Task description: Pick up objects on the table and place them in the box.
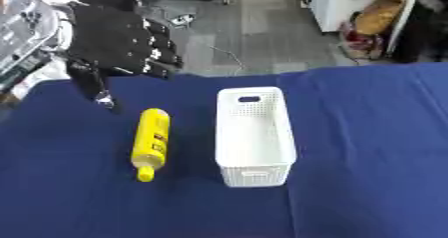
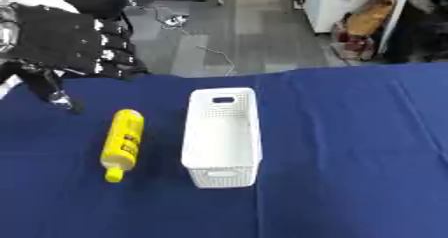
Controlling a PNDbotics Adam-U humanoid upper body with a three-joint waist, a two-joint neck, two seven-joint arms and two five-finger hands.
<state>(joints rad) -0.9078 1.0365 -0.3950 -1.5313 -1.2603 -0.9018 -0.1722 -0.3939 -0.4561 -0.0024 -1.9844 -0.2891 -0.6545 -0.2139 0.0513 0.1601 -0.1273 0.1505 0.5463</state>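
Left hand [image 2: 74, 42]: raised above the desk's [image 1: 367, 147] far left corner, fingers spread, holding nothing. Yellow bottle [image 1: 150, 142]: lying on blue desk, just left of the white box [image 1: 254, 137], apart.

Open cloth on the right, obstacles grouped left of centre

Wide bare blue table [image 1: 376, 147] right of the white box [image 1: 254, 137] and along the near edge; narrow lane between box and yellow bottle [image 1: 150, 142], lying just beside it; left hand [image 1: 122, 42] raised over the far left corner, fingers spread
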